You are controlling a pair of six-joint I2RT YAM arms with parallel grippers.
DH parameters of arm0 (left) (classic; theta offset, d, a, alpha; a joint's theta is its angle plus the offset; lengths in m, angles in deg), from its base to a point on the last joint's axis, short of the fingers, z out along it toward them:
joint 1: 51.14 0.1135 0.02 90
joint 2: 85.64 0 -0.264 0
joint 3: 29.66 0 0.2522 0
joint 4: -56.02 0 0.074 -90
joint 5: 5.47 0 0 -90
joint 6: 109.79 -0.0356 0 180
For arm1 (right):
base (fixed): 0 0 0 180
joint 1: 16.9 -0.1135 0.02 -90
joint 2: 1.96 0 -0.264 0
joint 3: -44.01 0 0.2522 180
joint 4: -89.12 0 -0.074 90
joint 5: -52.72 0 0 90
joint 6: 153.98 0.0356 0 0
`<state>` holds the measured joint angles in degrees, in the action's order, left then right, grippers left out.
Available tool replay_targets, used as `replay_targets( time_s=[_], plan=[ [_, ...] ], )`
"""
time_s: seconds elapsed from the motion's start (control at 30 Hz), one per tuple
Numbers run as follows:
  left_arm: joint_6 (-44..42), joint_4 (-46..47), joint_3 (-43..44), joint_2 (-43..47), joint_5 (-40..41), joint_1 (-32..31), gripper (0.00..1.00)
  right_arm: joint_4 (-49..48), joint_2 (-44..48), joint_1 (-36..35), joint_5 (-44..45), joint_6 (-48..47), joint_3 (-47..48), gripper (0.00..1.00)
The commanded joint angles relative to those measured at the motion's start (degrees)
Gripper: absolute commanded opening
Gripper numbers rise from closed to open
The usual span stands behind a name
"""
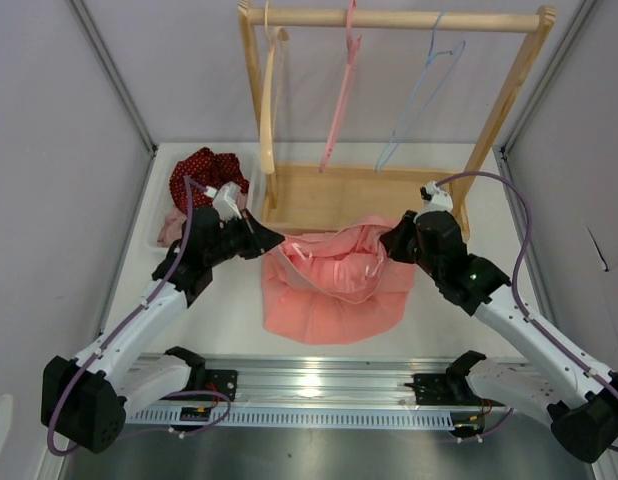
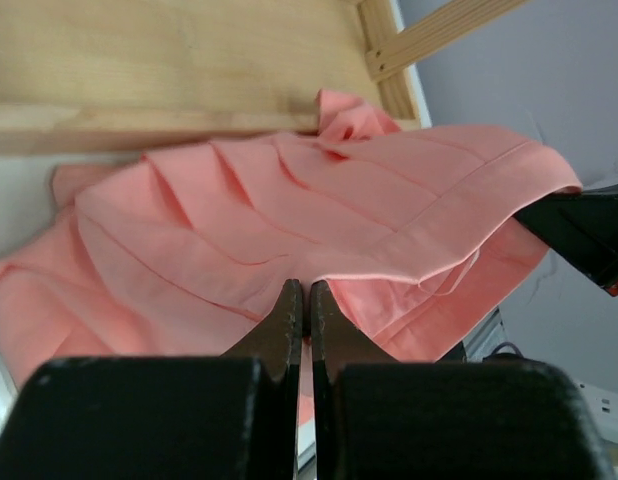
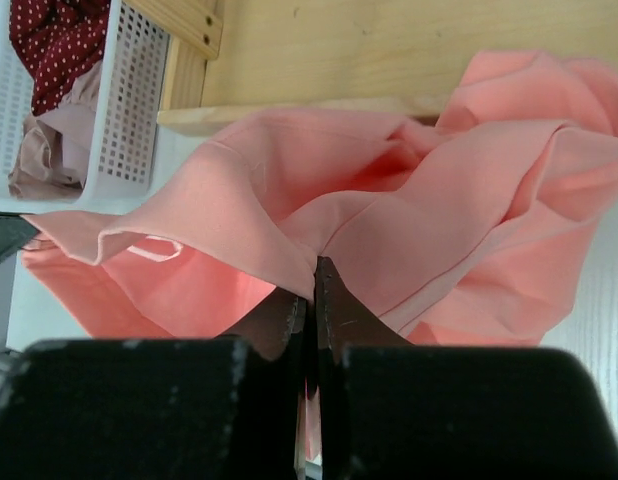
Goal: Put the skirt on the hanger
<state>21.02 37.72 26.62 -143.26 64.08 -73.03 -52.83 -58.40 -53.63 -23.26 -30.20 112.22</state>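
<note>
The salmon-pink pleated skirt (image 1: 334, 285) lies on the table in front of the wooden rack, its top edge lifted between both arms. My left gripper (image 1: 272, 241) is shut on the skirt's left waistband edge (image 2: 289, 230). My right gripper (image 1: 393, 240) is shut on its right edge (image 3: 409, 220). The pale blue hanger (image 1: 421, 95) hangs from the rack's top rod at the right, above and behind the skirt, apart from both grippers.
The wooden rack (image 1: 389, 190) has a flat base board right behind the skirt and slanted side posts. A pink hanger (image 1: 341, 95) and a wooden hanger (image 1: 269, 95) hang left of the blue one. A white basket (image 1: 159, 225) with a red dotted cloth (image 1: 204, 175) stands at the back left.
</note>
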Motion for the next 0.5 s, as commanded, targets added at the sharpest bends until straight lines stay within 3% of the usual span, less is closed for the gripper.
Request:
replay_targets(
  time_s=[0.0, 0.2, 0.47],
  plan=[
    [3.2, 5.0, -4.8, -0.2, -2.1, -0.4, 0.0, -6.2, 3.0, 2.4, -8.0, 3.6, -5.0, 0.0],
    [5.9, 8.4, -12.2, -1.3, 2.8, -3.0, 0.0, -10.8, 5.3, 4.5, -10.6, 7.3, -15.3, 0.0],
    [7.4, 13.8, -15.8, -8.0, 7.7, -5.1, 0.0, -16.5, 0.4, 6.8, -16.3, 8.6, -22.5, 0.0]
  ],
)
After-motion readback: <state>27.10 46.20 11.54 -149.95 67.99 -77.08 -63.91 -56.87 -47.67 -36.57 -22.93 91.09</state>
